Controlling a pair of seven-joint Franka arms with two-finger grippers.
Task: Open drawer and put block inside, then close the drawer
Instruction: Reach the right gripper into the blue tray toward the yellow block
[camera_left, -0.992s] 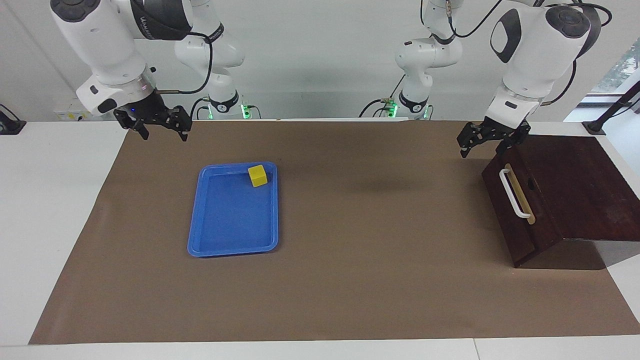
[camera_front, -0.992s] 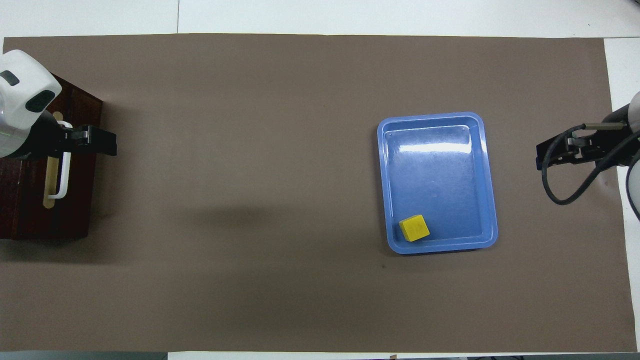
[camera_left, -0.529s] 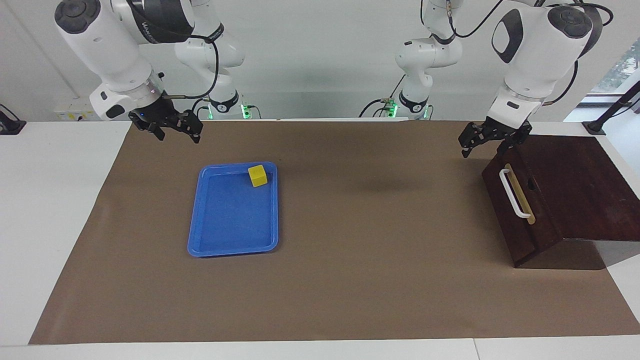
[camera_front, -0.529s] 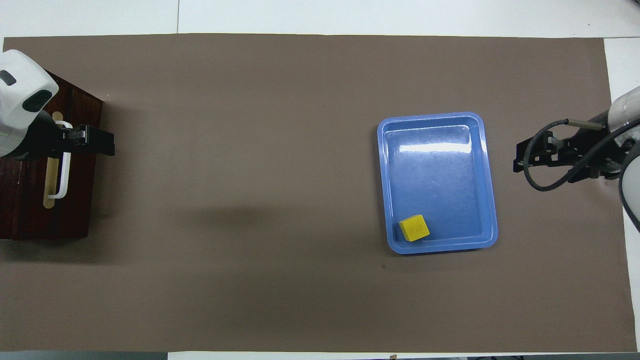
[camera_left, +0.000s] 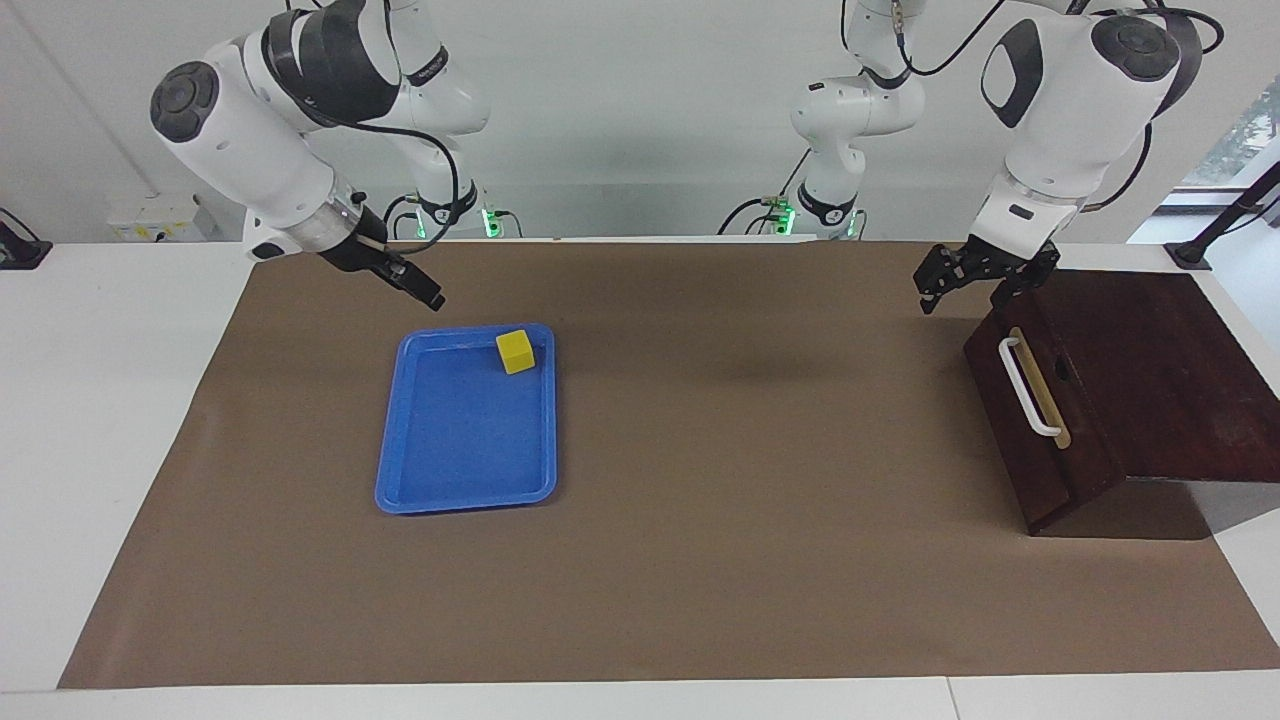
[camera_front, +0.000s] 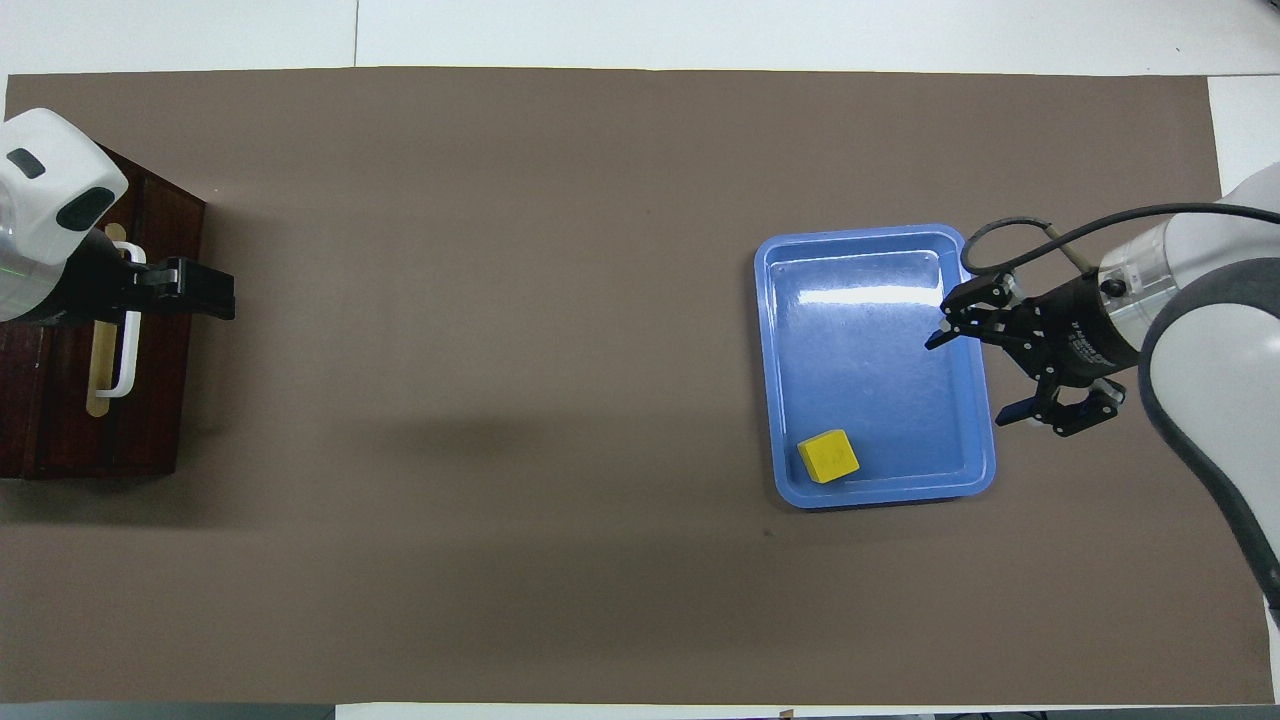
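While both arms hang above the brown paper mat (camera_left: 700, 560), the small bright yellow cube block (camera_left: 516, 351), matte and sharp-edged with a paler top face, sits at centre left of the facing view in a robot-side corner of the shallow blue plastic tray (camera_left: 400, 440). At centre right, the dark brown wooden drawer (camera_left: 1035, 420), with a white bar handle (camera_left: 1028, 388) on a brass strip, sits flush in its dark wood cabinet (camera_left: 1160, 370). At upper right, the left gripper (camera_left: 985, 276) hovers over the drawer's front, fingers spread, holding nothing. At upper left, the right gripper (camera_front: 975, 375) hangs over the tray's rim, fingers wide apart in the overhead view, also empty.
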